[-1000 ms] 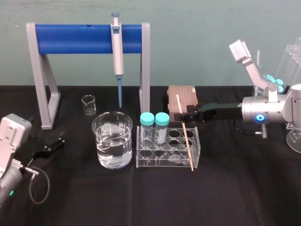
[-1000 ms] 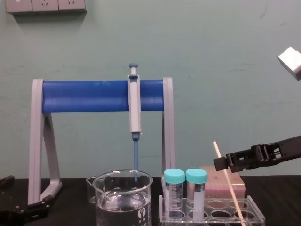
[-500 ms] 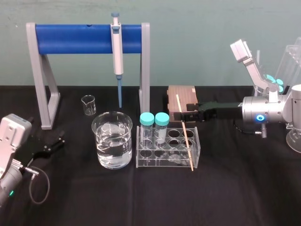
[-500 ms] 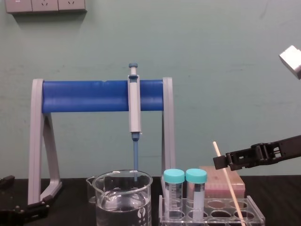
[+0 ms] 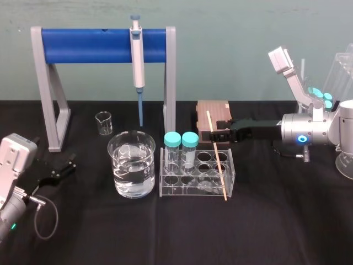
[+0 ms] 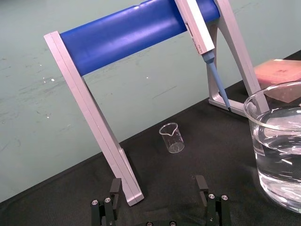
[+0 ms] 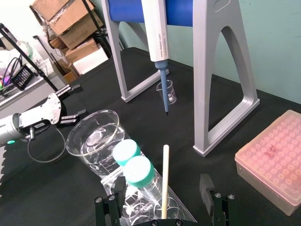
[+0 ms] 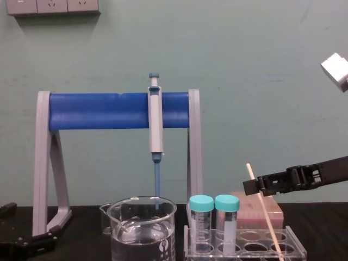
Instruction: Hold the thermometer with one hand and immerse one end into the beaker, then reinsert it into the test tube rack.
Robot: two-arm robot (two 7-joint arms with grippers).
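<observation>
The thermometer (image 5: 216, 154) leans in a right-hand hole of the clear test tube rack (image 5: 197, 190), its top tilted back and to the left. My right gripper (image 5: 217, 134) reaches in level from the right at the rod's upper part. In the right wrist view the thermometer (image 7: 165, 181) stands between the open fingers (image 7: 205, 187), touching neither. In the chest view the right gripper (image 8: 251, 186) is level with the rod's top. The large beaker (image 5: 131, 164), about half full of water, stands left of the rack. My left gripper (image 5: 55, 172) rests open on the table at the far left.
A grey-legged stand with a blue bar (image 5: 99, 45) holds a pipette (image 5: 137, 66) behind the beaker. A small beaker (image 5: 103, 122) sits under it. A pink box (image 5: 213, 115) lies behind the rack. Two teal-capped tubes (image 5: 181, 149) stand in the rack's left holes. Glassware (image 5: 345, 72) stands at the far right.
My right gripper has crept a little to the left, closer around the thermometer's upper part. The left arm, rack and beaker have not moved.
</observation>
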